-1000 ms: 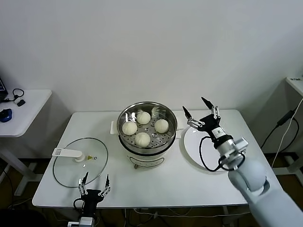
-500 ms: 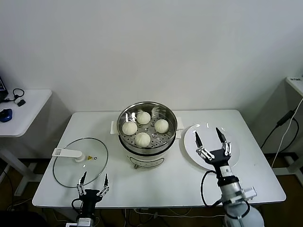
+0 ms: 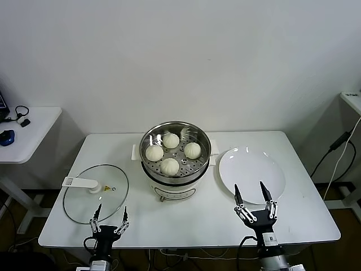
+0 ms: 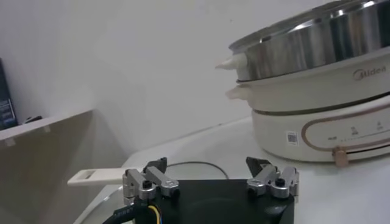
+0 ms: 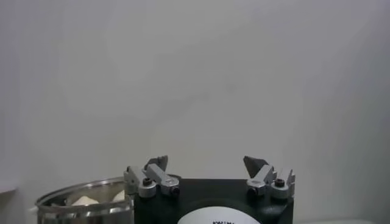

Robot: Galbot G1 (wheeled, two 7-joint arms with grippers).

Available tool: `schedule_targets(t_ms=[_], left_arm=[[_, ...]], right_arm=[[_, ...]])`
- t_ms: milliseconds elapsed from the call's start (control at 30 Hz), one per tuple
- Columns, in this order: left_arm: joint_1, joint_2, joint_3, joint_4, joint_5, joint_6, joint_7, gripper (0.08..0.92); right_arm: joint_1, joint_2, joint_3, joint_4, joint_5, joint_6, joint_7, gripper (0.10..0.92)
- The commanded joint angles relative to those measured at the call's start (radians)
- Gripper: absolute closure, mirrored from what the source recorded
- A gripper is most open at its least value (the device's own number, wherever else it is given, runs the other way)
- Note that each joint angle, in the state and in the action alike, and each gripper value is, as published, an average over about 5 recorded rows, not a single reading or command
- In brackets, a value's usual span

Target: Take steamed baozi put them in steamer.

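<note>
We see all four steamed baozi (image 3: 170,151) in the steamer (image 3: 175,178); both the left gripper (image 3: 110,217) and right gripper (image 3: 254,197) wide open, empty. Risk: further reaching could knock the plate (image 3: 251,169).

Ahead of the right gripper (image 3: 254,202), its jaws spread wide and empty, lay only the flat white plate (image 3: 251,170), no barrier. Toward its left stood the steamer (image 3: 175,160), its tall wall blocking any low pass, 4 steamed baozi (image 3: 170,166) filling its tray. Before the left gripper (image 3: 110,217) lay the glass lid (image 3: 95,193). The bench (image 3: 197,217) between both grippers lay bare.
</note>
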Motion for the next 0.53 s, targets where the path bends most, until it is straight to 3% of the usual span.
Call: schedule_targets(t_ms=[33, 533], left_arm=[[0.002, -0.032, -0.001, -0.01, -0.001, -0.002, 0.0, 0.177], [0.003, -0.037, 0.001, -0.011, 0.003, -0.004, 0.001, 0.177]], right_arm=[[-0.075, 0.027, -0.02, -0.001, -0.01, 0.059, 0.005, 0.203], [-0.076, 0.018, -0.035, -0.011, -0.015, 0.061, 0.002, 0.203]])
